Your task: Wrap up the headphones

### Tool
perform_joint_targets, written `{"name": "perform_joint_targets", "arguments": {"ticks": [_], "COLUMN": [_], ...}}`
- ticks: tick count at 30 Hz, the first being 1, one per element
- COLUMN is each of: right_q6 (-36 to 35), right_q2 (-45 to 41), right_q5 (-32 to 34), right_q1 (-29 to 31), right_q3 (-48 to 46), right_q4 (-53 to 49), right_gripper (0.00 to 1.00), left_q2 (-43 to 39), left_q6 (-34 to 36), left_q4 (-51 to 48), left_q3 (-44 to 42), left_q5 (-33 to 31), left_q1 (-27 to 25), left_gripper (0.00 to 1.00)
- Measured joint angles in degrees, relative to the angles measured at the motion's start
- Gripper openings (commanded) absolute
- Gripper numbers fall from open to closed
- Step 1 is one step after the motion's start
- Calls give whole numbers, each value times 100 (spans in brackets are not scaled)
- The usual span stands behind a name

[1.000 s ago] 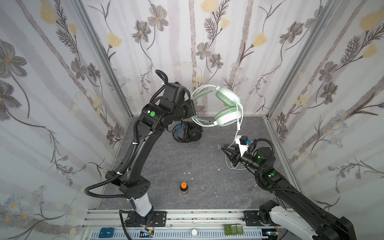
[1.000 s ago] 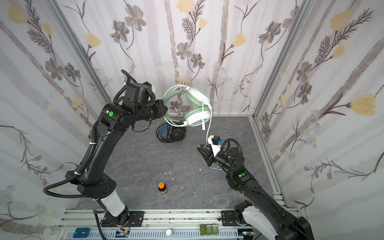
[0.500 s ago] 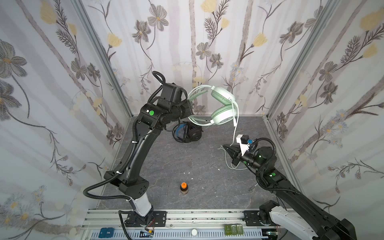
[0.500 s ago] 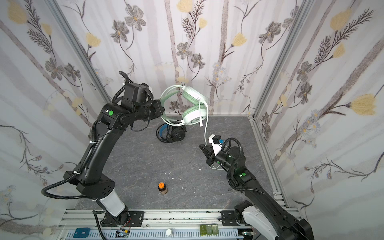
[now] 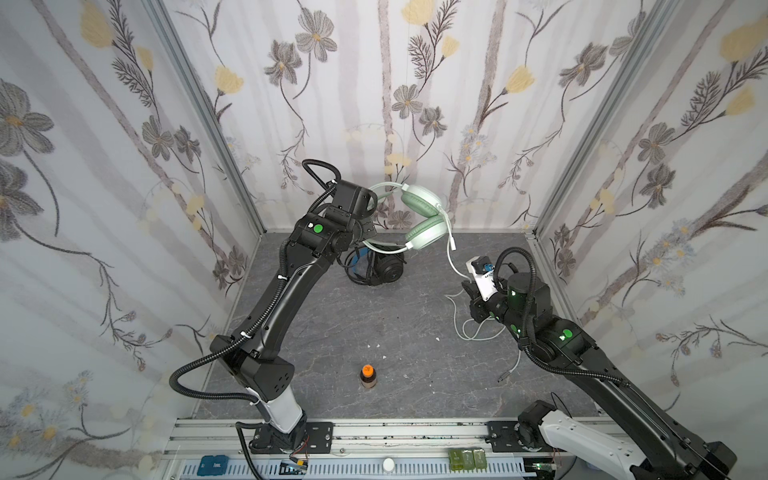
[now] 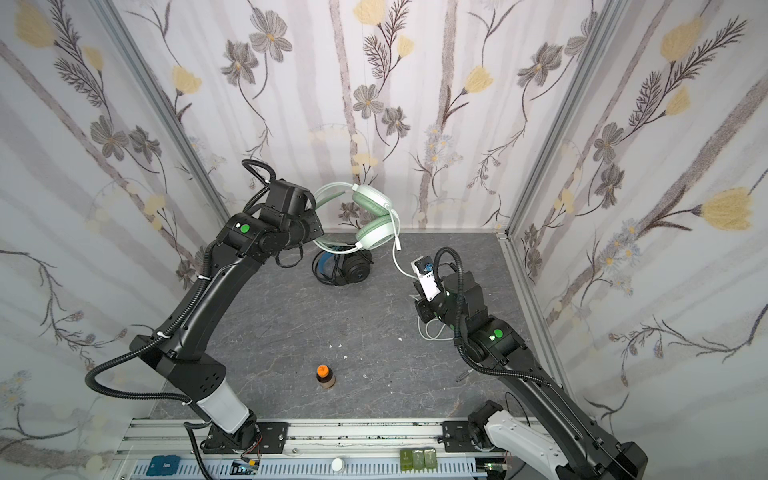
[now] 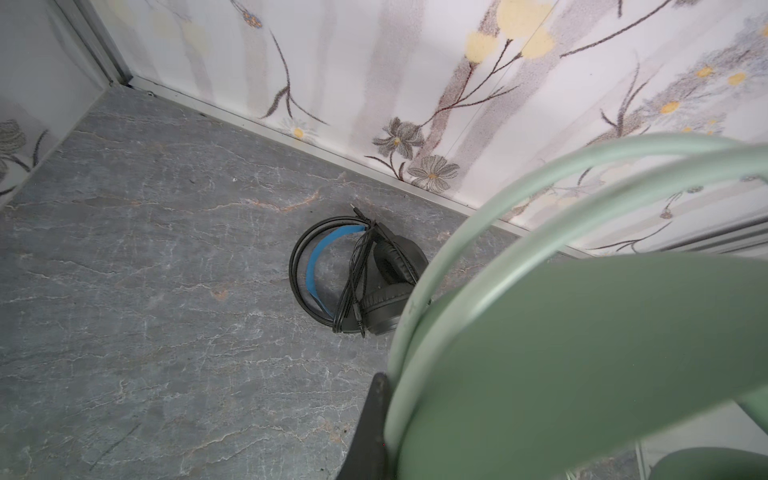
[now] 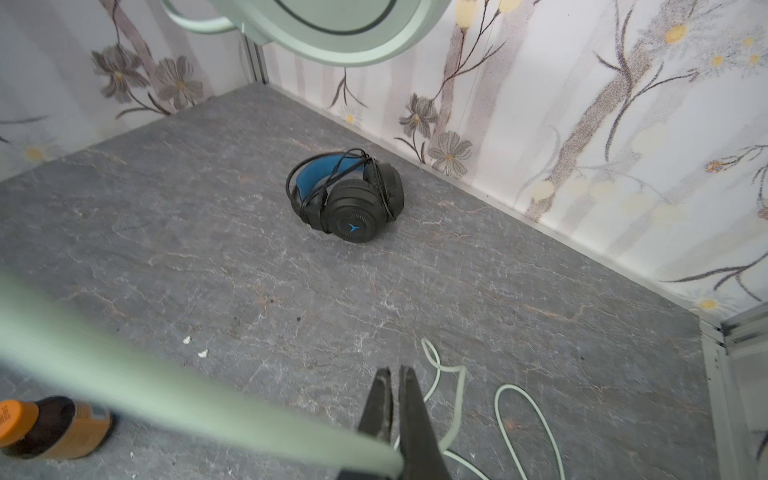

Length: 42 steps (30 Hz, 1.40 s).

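Down front at six o'clock, the orange-capped bottle [image 5: 368,376] stands alone. Over at three o'clock, there it goes: the right gripper [image 8: 395,374] has just snapped closed on the mint cable [image 5: 451,266], with slack looped on the floor [image 5: 332,324] below it. Up toward twelve, the left gripper [image 5: 365,228] stays clenched on the mint headset [image 5: 424,232], holding it aloft and swung round a touch. Behind it lies the black headset [image 5: 384,268], cable seemingly wound already. With both ends held, winding the mint one can begin, I'd say.

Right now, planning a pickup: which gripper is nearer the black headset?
Left. The left gripper hangs raised close to the black headset; the right gripper sits well off to its right.
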Motion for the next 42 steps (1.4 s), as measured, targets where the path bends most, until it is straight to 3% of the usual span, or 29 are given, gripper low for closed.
{"name": "perform_joint_targets", "arguments": {"ticks": [6,12,16,23,27,38,42], "right_q6": [-369,-645,-981,-1504,-1565,-1423,-1333], "right_q2": [391,844,1108,1318,1412,1388,1327], "right_q5": [743,1274,1665,2168,2293,1932,1735], "right_q1": [678,802,802,802,789,179,-11], "right_q3": [916,2105,2481,2514,2514,2404,2249], "right_q4": [-970,-1539,-1755,-1725,-1655,-1296,-1187], "right_gripper": [0,0,0,0,8,21,34], "left_q2": [129,181,85,-251,-313,-496,-507], "left_q6": [258,966,1596,2588,2997,3289,3279], "left_q4": [85,256,422,697,678,514,503], "left_q3": [-219,-688,-1163,-1617,-1635,-1725,-1720], "left_q5": [-422,-920,-817,129,804,1746,1930], "left_q1": [-190,-579,-754,-868,-951,-1200,-1233], "left_gripper": [0,0,0,0,0,0,0]}}
